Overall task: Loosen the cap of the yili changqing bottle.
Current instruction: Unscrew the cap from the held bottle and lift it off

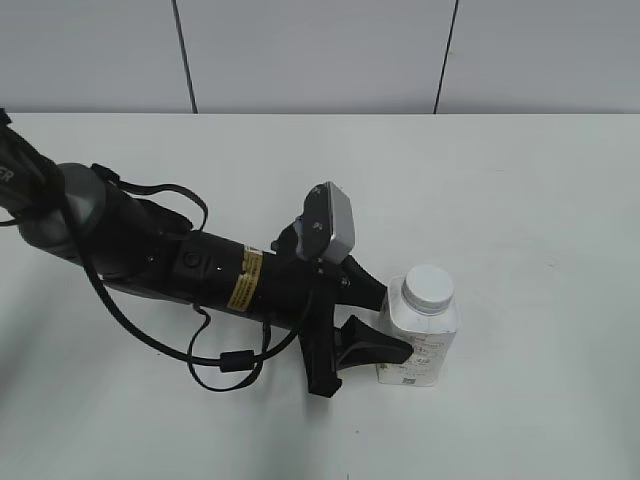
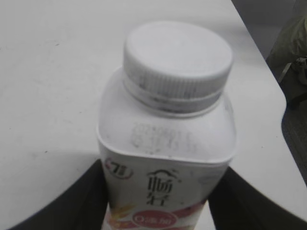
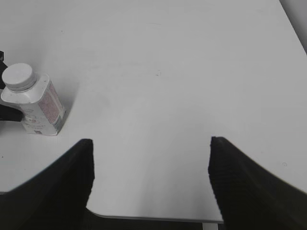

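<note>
The yili changqing bottle [image 1: 420, 345] stands upright on the white table, right of centre; it is white with printed text and a red band low on its front. Its white ribbed cap [image 1: 428, 288] sits on the neck. My left gripper [image 1: 392, 325] is shut on the bottle's body, one black finger pressed to each side. Seen from the left wrist, the bottle [image 2: 165, 158] fills the frame between the fingers [image 2: 72, 201], with the cap [image 2: 177, 57] bare above. My right gripper [image 3: 149, 141] hangs open and empty over the table's near edge, well away from the bottle [image 3: 41, 108].
The left arm and its looping cables [image 1: 225, 365] lie across the table's left half. The table edge [image 3: 153, 218] runs just under the right gripper. A table corner [image 2: 280, 91] shows beyond the bottle in the left wrist view.
</note>
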Available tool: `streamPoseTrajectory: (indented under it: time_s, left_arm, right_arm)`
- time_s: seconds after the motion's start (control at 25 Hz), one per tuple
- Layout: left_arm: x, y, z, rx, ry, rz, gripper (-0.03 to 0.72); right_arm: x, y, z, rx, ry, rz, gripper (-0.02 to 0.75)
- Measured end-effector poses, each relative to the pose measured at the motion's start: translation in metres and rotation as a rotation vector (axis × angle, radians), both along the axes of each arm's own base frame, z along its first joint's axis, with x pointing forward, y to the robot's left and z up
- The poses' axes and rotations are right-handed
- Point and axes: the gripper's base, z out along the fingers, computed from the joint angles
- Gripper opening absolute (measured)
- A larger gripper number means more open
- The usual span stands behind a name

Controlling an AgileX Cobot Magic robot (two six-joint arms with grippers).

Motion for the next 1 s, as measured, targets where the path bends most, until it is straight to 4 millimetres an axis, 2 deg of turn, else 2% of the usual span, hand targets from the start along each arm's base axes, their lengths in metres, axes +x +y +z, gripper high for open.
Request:
streamPoseTrajectory:
  time_s: [0.28,0.4,0.72,1.0]
  left_arm:
    - [0.0,0.0,0.0,0.0,0.0,0.0,0.394]
    - [0.0,0.0,0.0,0.0,0.0,0.0,0.394]
    - [0.0,0.0,0.0,0.0,0.0,0.0,0.391]
    - [0.0,0.0,0.0,0.0,0.0,0.0,0.391]
  right_arm:
    - [0.0,0.0,0.005,0.0,-0.005,0.0,0.587]
    - [0.012,0.001,0.01,-0.003,0.061,0.0,0.587]
    - [0.065,0.004,0.025,-0.003,0.333,-0.01,0.587]
    - [0.113,0.007,0.03,0.01,0.623,-0.038,0.587]
